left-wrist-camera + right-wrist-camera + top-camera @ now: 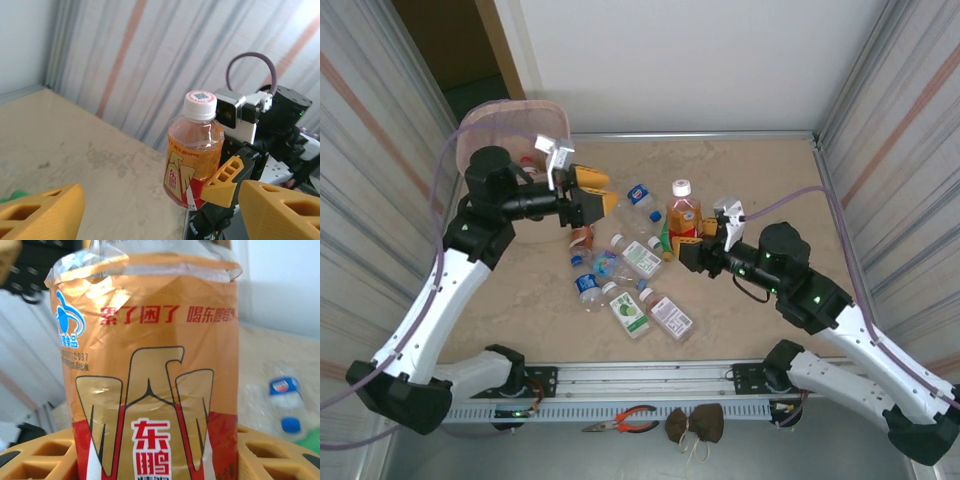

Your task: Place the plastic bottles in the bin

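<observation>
Now the right gripper (pixel 686 240) clamps the upright orange-labelled plastic bottle with a white cap (pixel 683 208), while the left gripper (pixel 597 193) gapes wide and empty. Next, it probably needs carrying across to the pale pink mesh bin (pixel 505 108).

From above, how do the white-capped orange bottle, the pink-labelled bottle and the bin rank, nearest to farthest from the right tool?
1. Orange bottle, held in the right tool, mid-table.
2. Pink-labelled bottle, lying on the near side.
3. Bin, at the far left corner.
</observation>
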